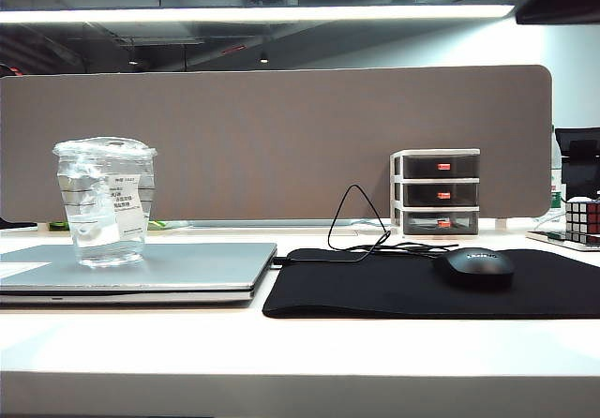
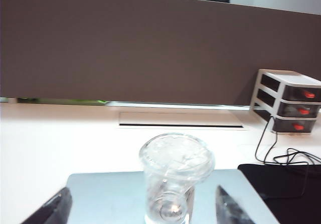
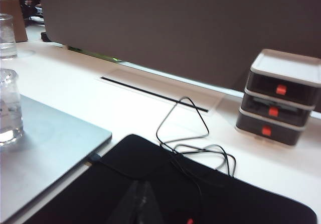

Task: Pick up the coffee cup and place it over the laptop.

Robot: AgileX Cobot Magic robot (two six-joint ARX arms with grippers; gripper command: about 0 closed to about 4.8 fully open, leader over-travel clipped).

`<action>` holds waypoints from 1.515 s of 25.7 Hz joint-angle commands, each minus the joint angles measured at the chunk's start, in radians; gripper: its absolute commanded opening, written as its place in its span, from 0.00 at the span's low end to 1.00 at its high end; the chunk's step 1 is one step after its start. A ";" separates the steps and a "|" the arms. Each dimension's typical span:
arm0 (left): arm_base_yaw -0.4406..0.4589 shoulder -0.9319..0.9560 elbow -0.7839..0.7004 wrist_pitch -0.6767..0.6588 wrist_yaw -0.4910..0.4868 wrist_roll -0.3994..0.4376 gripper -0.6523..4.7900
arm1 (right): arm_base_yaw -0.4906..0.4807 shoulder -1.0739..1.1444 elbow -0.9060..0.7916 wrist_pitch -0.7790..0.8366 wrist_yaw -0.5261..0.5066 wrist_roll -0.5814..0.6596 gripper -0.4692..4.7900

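coffee cup stands upright on the closed laptop, both grippers clear of it

the coffee cup (image 1: 104, 201) rests on the laptop (image 1: 178, 266) lid toward its left part, which reads as the placement already made; the left gripper (image 2: 143, 209) has its two fingers spread apart on either side of the cup without touching it, a sign of a release rather than a grasp. the right gripper (image 3: 138, 206) hangs over the mouse mat (image 1: 394, 287) with its fingers pressed together, holding nothing, out of the way. count: two cups, one laptop, one mat, one mouse (image 1: 478, 265) with one looped cable (image 1: 356, 221), one three-drawer organiser (image 1: 436, 193), one puzzle cube (image 1: 582, 216).
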 commanded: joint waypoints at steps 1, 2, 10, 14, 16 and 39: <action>0.000 -0.083 0.025 -0.169 -0.043 -0.018 0.79 | 0.000 -0.072 -0.016 -0.055 0.024 0.008 0.07; 0.000 -0.104 0.029 -0.192 -0.053 -0.035 0.78 | 0.000 -0.095 -0.022 -0.075 0.028 0.008 0.07; 0.000 -0.180 0.034 -0.216 -0.106 -0.131 0.73 | 0.000 -0.433 -0.116 -0.251 0.153 0.015 0.07; 0.001 -0.180 0.034 -0.215 -0.114 -0.130 0.73 | 0.000 -0.537 -0.133 -0.336 0.196 0.015 0.07; 0.001 -0.180 0.034 -0.215 -0.113 -0.131 0.74 | 0.000 -0.574 -0.140 -0.368 0.199 0.015 0.07; 0.000 -0.180 0.033 -0.215 -0.038 -0.131 0.73 | 0.000 -0.718 -0.388 -0.200 0.194 0.076 0.07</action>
